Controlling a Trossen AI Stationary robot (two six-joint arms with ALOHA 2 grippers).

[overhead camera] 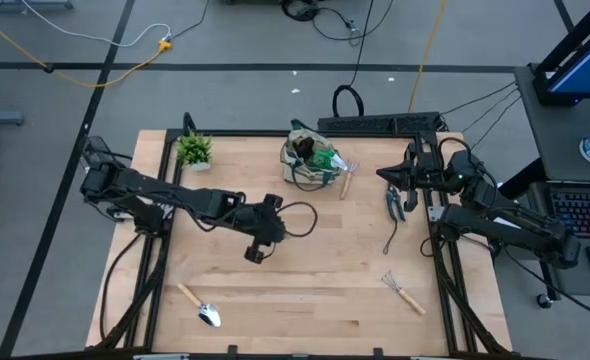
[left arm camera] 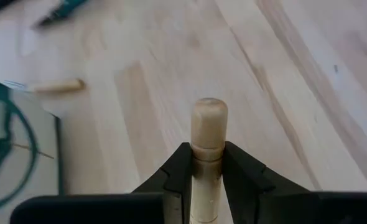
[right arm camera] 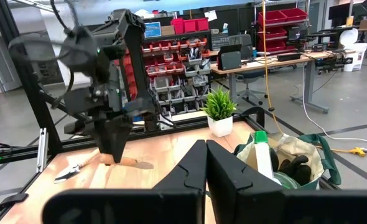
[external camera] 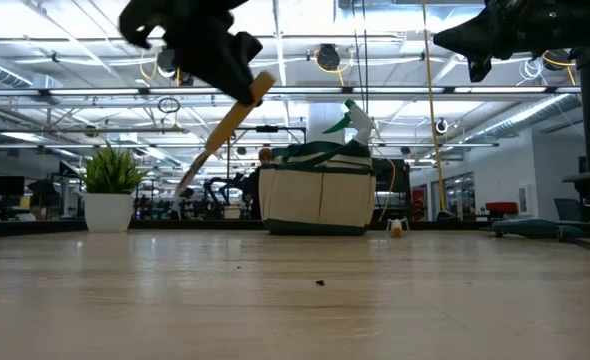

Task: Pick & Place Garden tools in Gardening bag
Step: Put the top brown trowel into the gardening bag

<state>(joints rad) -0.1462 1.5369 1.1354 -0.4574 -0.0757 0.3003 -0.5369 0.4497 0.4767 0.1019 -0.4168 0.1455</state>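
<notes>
Gardening bag sits at roughly 12 o'clock on the table, near the far edge, upright. Green spray bottle with white nozzle pokes out of it, a dark glove beside the bottle inside the bag. No readable brand or label on bag or bottle.

Left gripper is over table centre, raised off the surface, clamped on a wooden-handled tool. Left wrist view: both fingers pinch the round wooden handle, handle end sticking out past the fingertips. Low view shows the tool hanging tilted in the air, metal end down; which tool it is, can't tell.

Right gripper is at about 2 o'clock, raised, near the right edge. Right wrist view: fingers look closed together, nothing between them.

Still on the table:
- trowel at 7 o'clock, near the front edge
- hand rake at 4 o'clock
- green-handled pruning shears at 2–3 o'clock, just below the right gripper
- another wooden-handled tool lying just right of the bag

Potted plant at 10–11 o'clock, well left of the bag.

Background: red parts bins on shelving in the right wrist view; no legible text.
</notes>
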